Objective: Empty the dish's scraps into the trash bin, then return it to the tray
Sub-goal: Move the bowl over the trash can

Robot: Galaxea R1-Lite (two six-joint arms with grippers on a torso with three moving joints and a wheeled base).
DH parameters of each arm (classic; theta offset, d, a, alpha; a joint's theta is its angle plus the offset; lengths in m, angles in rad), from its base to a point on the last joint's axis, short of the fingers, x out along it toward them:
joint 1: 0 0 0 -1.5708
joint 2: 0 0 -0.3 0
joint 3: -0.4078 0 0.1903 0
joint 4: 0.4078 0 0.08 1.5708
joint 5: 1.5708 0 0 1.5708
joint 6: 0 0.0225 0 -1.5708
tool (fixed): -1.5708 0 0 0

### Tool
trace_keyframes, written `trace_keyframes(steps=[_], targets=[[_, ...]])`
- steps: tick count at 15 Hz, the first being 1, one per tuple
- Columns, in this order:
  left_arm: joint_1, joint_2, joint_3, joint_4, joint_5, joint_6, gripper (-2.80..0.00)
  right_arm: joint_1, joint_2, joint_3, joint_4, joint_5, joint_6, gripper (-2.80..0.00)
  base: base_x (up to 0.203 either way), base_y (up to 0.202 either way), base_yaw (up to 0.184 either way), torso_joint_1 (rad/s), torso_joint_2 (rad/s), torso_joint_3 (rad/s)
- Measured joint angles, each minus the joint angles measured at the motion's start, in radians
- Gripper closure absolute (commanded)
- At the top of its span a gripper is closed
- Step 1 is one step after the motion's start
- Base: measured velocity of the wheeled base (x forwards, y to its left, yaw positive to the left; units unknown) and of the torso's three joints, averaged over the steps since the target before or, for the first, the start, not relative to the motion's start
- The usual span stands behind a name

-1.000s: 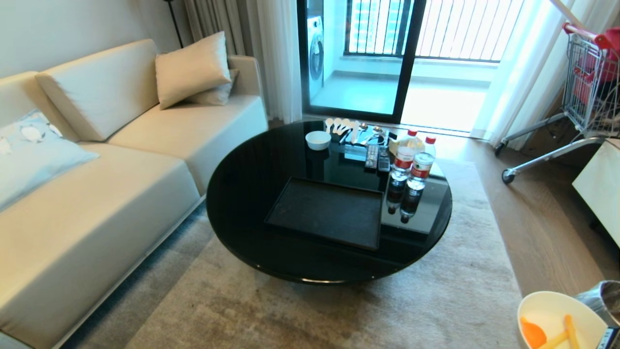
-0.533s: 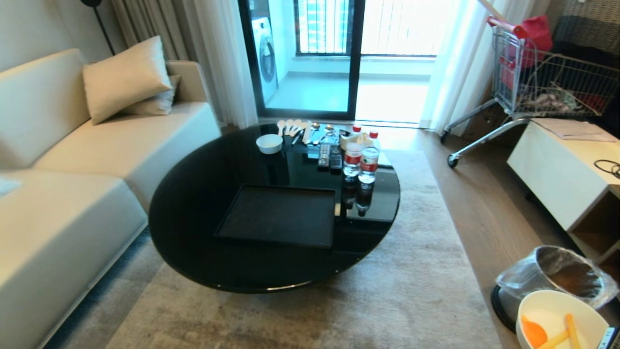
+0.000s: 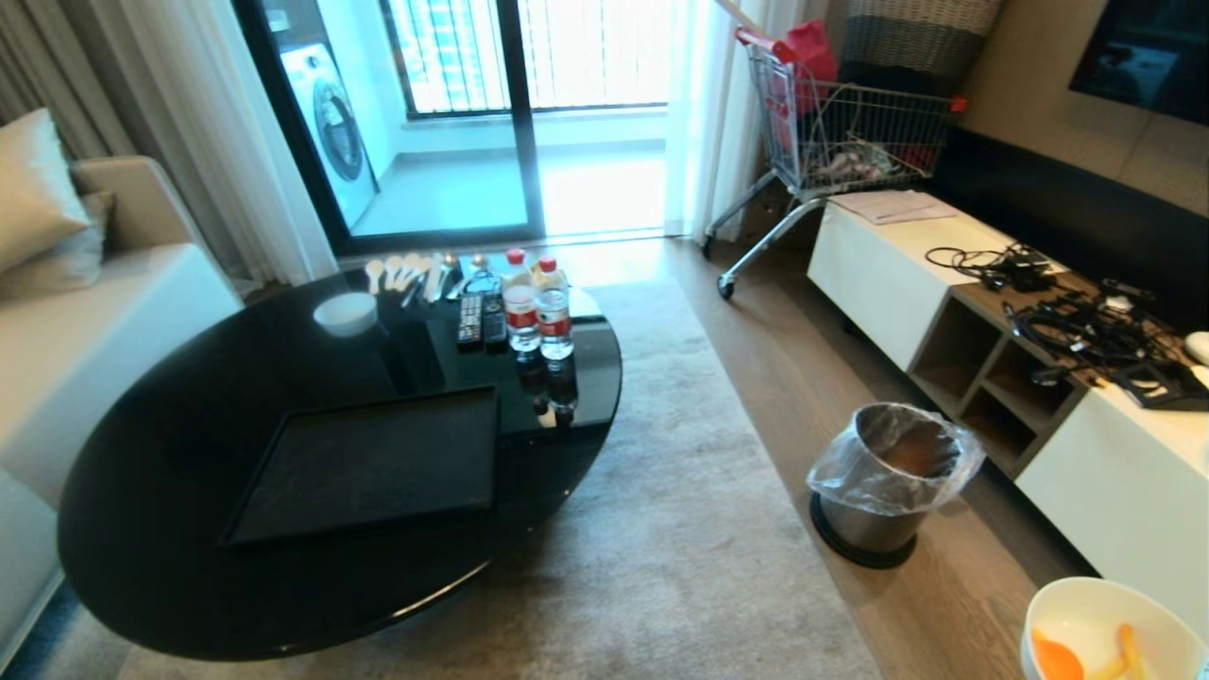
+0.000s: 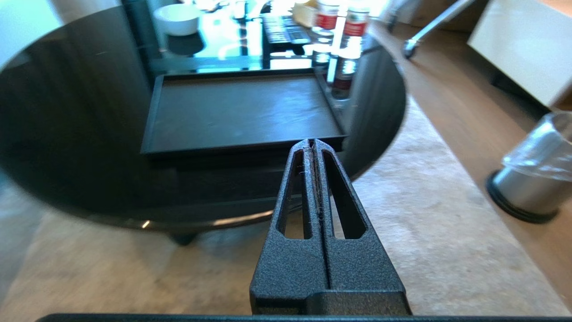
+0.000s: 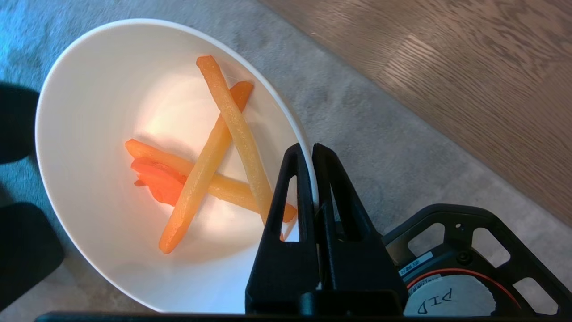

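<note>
A: Living room, grey rug (image 3: 680,529), wood floor on the right. Round black glass table (image 3: 170,491) sits left, sofa (image 3: 85,321) beyond its left edge.

B: On the table?

A: Black tray (image 3: 368,463) near the front, nothing on it. Far side has a small white bowl (image 3: 346,313), spoons (image 3: 406,272), two remotes (image 3: 481,319), two water bottles (image 3: 536,307) just right of the remotes.

B: Dish?

A: White dish (image 5: 134,147) is off the table, low at the near right over the rug edge, with the scraps (image 5: 210,156) inside it: crossed pale-yellow sticks, orange slice under them. Right gripper (image 5: 311,152) is clamped on its rim, one finger inside, one outside.

B: Bin?

A: Trash bin (image 3: 888,482) stands on the wood floor, right of the table, farther off than the dish and to its left. Well apart from the dish. Clear bag over the rim.

B: Anything in between?

A: Just rug and bare floor. White low cabinet (image 3: 1115,482) is just right of the bin, cables (image 3: 1086,321) on top, shopping cart (image 3: 841,132) at the far end.

B: Left arm?

A: Left gripper (image 4: 314,147) hangs near the table's front edge, fingers pressed together, holding nothing.
</note>
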Motion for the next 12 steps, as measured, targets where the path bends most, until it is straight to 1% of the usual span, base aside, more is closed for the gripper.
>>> trace_keyframes(steps=[5,12], targets=[[0.0,0.0,0.0,0.0,0.0,0.0,0.0,-0.001,-0.031,0.0,0.029,0.0,0.0,0.0,-0.003,0.011,-0.166,0.003,0.0,0.003],[0.0,0.0,0.0,0.0,0.0,0.0,0.0,-0.001,-0.059,0.01,0.034,-0.001,-0.001,0.0,-0.001,0.01,-0.161,0.002,0.0,0.002]])
